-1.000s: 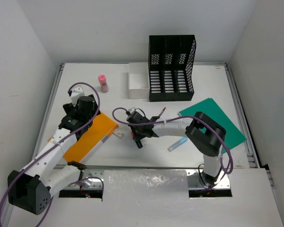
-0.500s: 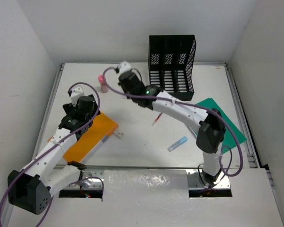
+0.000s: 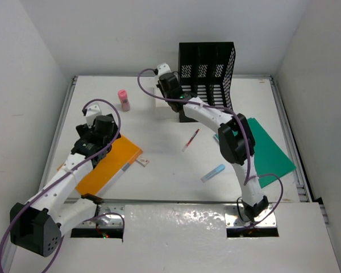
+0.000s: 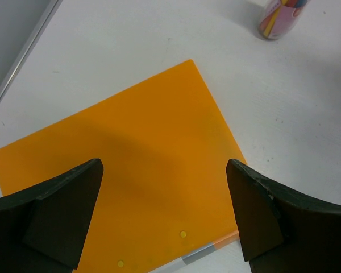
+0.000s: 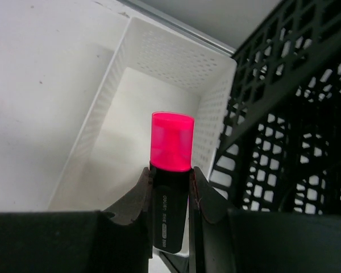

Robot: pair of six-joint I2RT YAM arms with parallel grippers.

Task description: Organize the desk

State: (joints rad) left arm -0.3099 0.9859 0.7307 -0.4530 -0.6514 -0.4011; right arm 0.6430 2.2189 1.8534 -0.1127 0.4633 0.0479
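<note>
**Fig.** R gripper (image 5: 170,172) clamps marker (image 5: 171,141) by barrel just below cap, pink cap outward, over white bin (image 5: 211,108) beside rack (image 5: 295,114), at desk (image 3: 159,182) rear. Marker: light, stiff, smooth plastic; prob. slips if pinched loosely. L gripper (image 4: 163,190) gapes wide above folder (image 4: 148,131), empty.

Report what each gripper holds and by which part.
Right gripper: the pink-capped highlighter, pinched by its black barrel just below the cap. Left gripper: nothing; jaws open above the orange folder.
</note>
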